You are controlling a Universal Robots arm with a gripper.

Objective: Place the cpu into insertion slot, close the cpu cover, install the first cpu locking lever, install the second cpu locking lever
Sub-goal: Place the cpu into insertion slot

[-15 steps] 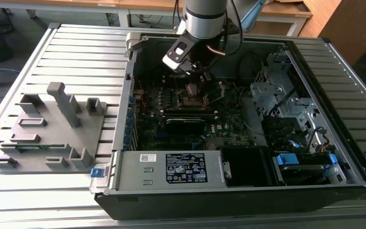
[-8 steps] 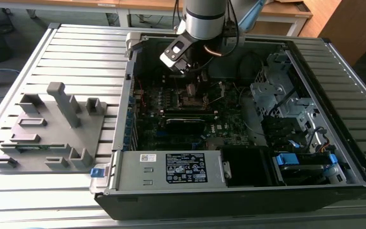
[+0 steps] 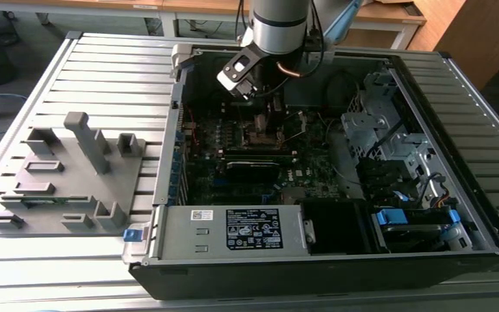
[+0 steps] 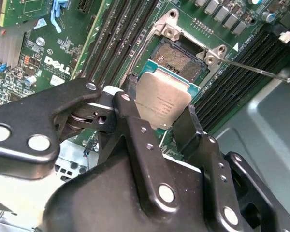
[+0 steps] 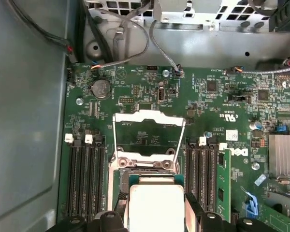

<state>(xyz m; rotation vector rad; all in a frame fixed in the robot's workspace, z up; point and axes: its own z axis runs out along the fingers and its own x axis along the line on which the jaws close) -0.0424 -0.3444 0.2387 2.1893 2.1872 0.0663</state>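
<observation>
Gripper (image 4: 158, 108) clenched on the cpu (image 4: 162, 94), a flat matte-silver square. It hangs just over the dark square insertion slot (image 4: 180, 60); thin metal cpu cover (image 5: 148, 118) flipped open

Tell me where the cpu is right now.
In both wrist views the cpu is clamped in the gripper at the edge of the uncovered insertion slot, between banks of memory slots.

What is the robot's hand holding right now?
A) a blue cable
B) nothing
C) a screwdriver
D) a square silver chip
D: the hand grips the chip by two opposite edges, close to the open socket.
</observation>
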